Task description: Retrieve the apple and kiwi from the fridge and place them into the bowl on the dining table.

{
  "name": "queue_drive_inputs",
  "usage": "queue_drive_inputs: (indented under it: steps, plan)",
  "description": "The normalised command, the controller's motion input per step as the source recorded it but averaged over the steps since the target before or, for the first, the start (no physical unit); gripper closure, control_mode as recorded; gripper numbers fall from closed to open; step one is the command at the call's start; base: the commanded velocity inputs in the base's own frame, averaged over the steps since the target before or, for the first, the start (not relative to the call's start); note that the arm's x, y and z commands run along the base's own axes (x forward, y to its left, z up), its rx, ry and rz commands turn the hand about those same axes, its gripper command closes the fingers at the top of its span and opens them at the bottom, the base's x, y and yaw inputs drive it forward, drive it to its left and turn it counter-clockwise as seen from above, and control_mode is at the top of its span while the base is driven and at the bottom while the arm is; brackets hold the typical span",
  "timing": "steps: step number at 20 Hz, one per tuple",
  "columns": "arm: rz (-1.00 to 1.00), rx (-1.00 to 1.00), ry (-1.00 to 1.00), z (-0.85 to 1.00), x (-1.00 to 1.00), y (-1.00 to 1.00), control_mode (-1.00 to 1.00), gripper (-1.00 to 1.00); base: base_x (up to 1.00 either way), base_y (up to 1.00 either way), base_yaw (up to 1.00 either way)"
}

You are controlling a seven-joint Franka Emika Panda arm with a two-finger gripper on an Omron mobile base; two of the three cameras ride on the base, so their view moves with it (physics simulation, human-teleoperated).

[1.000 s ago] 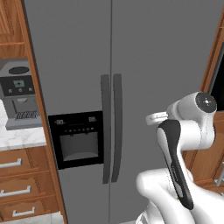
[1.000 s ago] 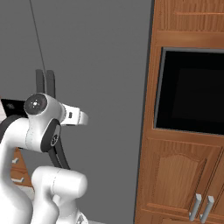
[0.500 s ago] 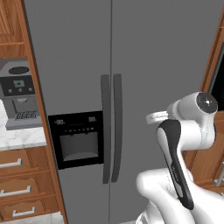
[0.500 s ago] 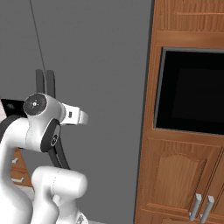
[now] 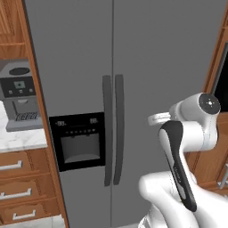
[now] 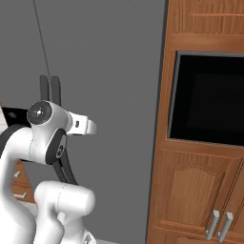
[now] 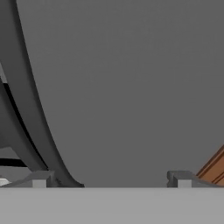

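Note:
The grey two-door fridge (image 5: 133, 58) stands shut right in front of me, with two long dark handles (image 5: 113, 133) at its middle and a black dispenser panel (image 5: 80, 140) on the left door. My gripper (image 7: 110, 179) is open and empty, pointing at the right door's flat grey face (image 7: 131, 87) from close by, with a dark handle (image 7: 26, 109) to its left. The hand end of the arm (image 6: 85, 126) reaches toward the fridge (image 6: 105, 71). The apple and kiwi are hidden behind the closed doors. The bowl and the dining table are out of view.
Left of the fridge, a coffee machine (image 5: 18, 100) sits on a marble counter (image 5: 20, 139) over wooden drawers (image 5: 22, 187). To the right, a black wall oven (image 6: 209, 105) is set in tall wooden cabinets (image 6: 195, 190).

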Motion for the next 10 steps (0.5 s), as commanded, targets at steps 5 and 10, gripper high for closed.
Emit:
queue_drive_inputs:
  steps: [5, 10]
  plan:
    - [0.0, 0.0, 0.0, 0.0, 0.0, 0.0, 1.0, -1.0, -0.42, 0.01, 0.0]
    - [0.0, 0.0, 0.0, 0.0, 0.0, 0.0, 1.0, -1.0, -0.36, 0.11, 0.0]
